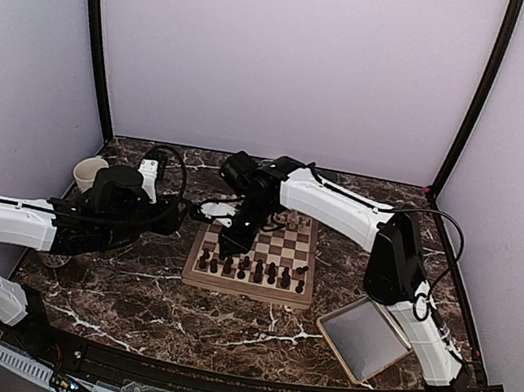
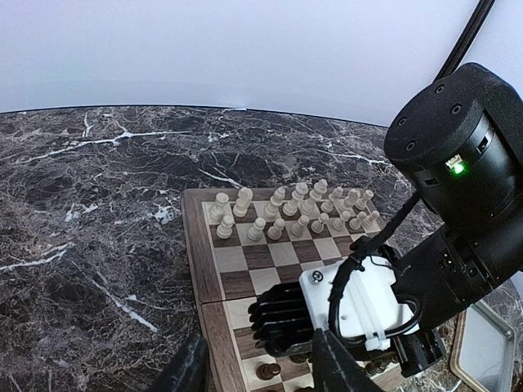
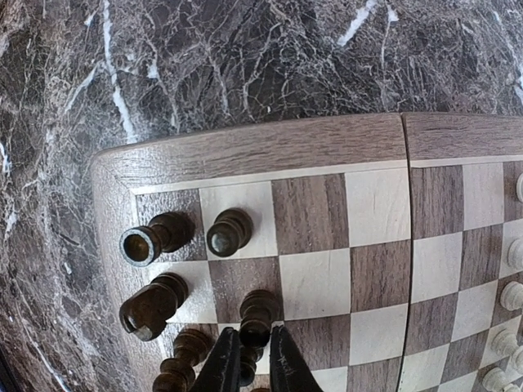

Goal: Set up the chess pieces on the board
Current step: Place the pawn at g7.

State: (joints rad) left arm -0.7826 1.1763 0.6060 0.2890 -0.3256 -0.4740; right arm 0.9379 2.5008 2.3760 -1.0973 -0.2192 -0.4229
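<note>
My R pincer [image 3: 255, 341] is pinched narrow on a dark pawn [image 3: 257, 309] over the 2nd-rank square in front of the knight [image 3: 151, 304], near a corner of the board [image 3: 270, 147]. The rook [image 3: 151, 242] and a placed pawn [image 3: 229, 231] stand at 10–11 o'clock of it, pale chessmen [image 3: 512, 296] are off at 3, and my L pincer [image 2: 257, 369] hangs apart-fingered and empty by the board's edge. I judge this the set-down step, tho I can't tell if the pawn's foot is down. Next: ease fingers apart a little, then lift straight up, since neighbours stand v. close.
</note>
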